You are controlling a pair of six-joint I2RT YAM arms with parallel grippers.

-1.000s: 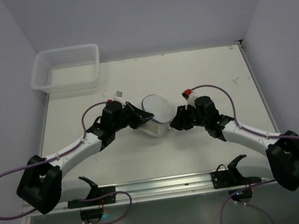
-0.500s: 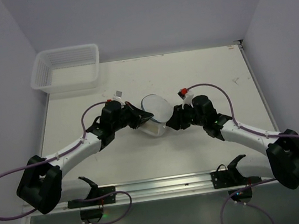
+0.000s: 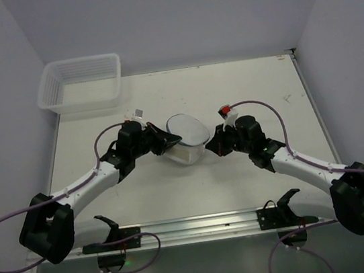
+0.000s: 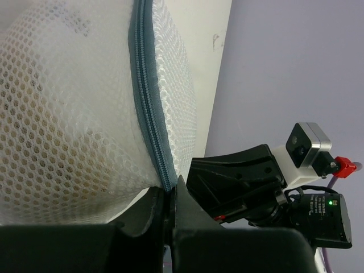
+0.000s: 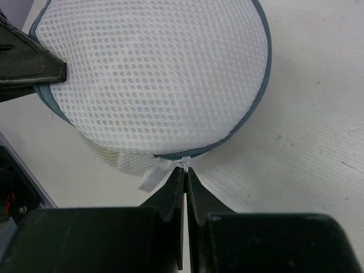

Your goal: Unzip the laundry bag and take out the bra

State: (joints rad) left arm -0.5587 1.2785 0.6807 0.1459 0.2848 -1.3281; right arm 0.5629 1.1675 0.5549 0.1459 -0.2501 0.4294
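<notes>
Left end effector [image 4: 169, 191], right end effector [image 5: 185, 171] pinch laundry bag [image 5: 159, 74] (tan contents [image 4: 60, 162]).

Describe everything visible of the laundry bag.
The laundry bag is a round white mesh case, two domed halves joined by a grey-blue zip rim, closed where visible. It is held tilted above the table. The left claw pinches the rim on one side; the right claw pinches a small white tab at the opposite edge. Tan shapes show dimly through the mesh.

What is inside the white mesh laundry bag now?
Through the mesh of the laundry bag, a vague tan shape shows in the left wrist view. The mesh hides what it is.
</notes>
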